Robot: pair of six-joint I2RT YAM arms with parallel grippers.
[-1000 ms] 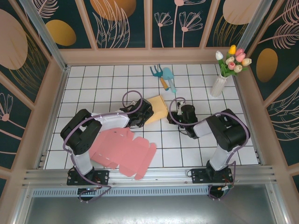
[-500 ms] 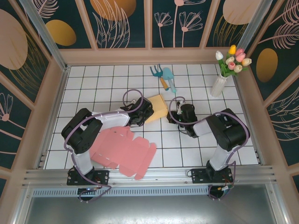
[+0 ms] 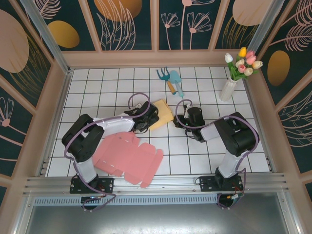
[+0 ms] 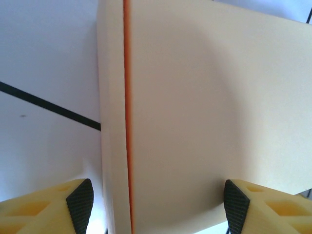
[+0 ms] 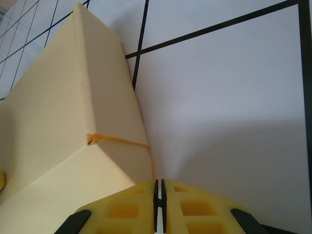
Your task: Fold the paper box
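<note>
A pale yellow folded paper box [image 3: 163, 112] lies mid-table between both arms. My left gripper [image 3: 149, 118] is at its left side. In the left wrist view the box [image 4: 195, 112], with an orange seam, lies between my left gripper's [image 4: 158, 207] widely spread fingers [image 4: 80, 202], and the left pad stands clear of it. My right gripper [image 3: 178, 119] is at the box's right side. Up close it [image 5: 157, 187] is slightly open with nothing in it, its tips beside the box's [image 5: 73, 122] lower corner. A flat, unfolded pink paper box [image 3: 127, 158] lies near the left arm's base.
Small garden tools [image 3: 170, 80] lie behind the yellow box. A white vase of tulips [image 3: 229, 85] stands at the back right. Wooden walls [image 3: 46, 117] enclose the white tiled table.
The yellow box has shifted and turned slightly to the left, with both grippers staying close against its sides. The pink box has not moved.
</note>
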